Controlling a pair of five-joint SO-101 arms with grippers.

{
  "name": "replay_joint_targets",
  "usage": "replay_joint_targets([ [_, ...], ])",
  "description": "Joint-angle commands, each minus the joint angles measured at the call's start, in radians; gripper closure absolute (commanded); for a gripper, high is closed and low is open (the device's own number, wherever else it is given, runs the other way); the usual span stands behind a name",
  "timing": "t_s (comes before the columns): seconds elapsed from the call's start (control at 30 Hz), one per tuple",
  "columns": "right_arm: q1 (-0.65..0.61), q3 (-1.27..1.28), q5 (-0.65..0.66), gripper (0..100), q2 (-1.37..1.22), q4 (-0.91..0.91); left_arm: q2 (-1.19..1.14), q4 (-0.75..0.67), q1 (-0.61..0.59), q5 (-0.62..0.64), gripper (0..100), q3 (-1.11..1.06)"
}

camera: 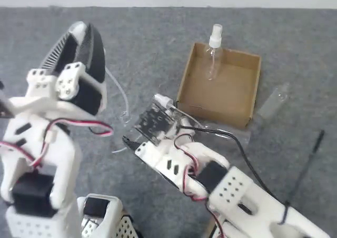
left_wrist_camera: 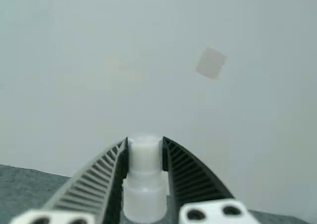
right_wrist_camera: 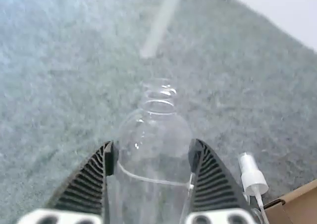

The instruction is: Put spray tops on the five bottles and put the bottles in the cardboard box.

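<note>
Left jaws clenched around a white spray top (left_wrist_camera: 144, 184), raised well above the bench (camera: 158, 32) and aimed toward a pale wall (left_wrist_camera: 99, 60). Left arm (camera: 58, 122) tall at the left side of the high view. A thin clear tube (camera: 120, 93) curving down between the two arms.

Right jaws grasping a clear bottle (right_wrist_camera: 156, 130) by its body, threaded neck open, low over the grey bench. Right arm (camera: 231, 190) stretched in from the lower right.

Just beyond the right jaws, a loose spray top (camera: 163, 100) lying just beside the near left corner of the cardboard box (camera: 221, 111). Inside the box, at its far left corner, a capped bottle (camera: 213, 56) with a white sprayer on top; upright or leaning, hard to tell. Near the box on its right side, a second clear bottle (camera: 276, 100) lying on the bench. Farther right, a thin black cable of the right arm, above the bench.
</note>
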State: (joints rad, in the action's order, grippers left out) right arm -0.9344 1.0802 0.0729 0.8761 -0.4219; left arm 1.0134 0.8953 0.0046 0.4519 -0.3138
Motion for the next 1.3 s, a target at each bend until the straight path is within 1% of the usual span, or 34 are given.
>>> replay_joint_targets([
  [0.0,-0.004,0.028,-0.014,99.2,0.145,0.024,-0.002,-0.101,-0.069,0.009,99,-0.028],
  [0.1,-0.008,0.068,-0.014,99.2,0.200,0.024,0.000,-0.123,-0.075,0.009,99,-0.058],
  [0.23,-0.008,0.077,-0.014,99.2,0.202,0.022,0.002,-0.117,-0.031,0.009,99,-0.081],
  [0.47,-0.004,0.077,-0.014,99.2,0.202,0.022,0.008,-0.114,-0.023,0.009,99,-0.182],
  [0.73,-0.002,0.077,-0.009,99.2,0.211,0.019,0.008,-0.002,-0.025,0.009,99,-0.229],
  [0.93,-0.007,0.077,-0.008,99.2,0.213,-0.101,0.008,0.057,-0.021,0.008,99,-0.222],
  [0.97,-0.005,0.077,-0.008,99.2,0.213,-0.117,0.008,0.069,-0.017,0.003,99,-0.222],
  [1.03,-0.007,0.077,-0.008,99.2,0.213,-0.127,0.008,0.092,0.011,-0.057,99,-0.226],
  [1.13,0.001,0.077,-0.014,99.2,0.213,-0.036,0.008,0.115,0.071,-0.138,99,-0.246],
  [1.27,0.042,0.146,-0.015,99.2,0.211,0.165,0.008,0.152,0.123,-0.172,99,-0.266],
])
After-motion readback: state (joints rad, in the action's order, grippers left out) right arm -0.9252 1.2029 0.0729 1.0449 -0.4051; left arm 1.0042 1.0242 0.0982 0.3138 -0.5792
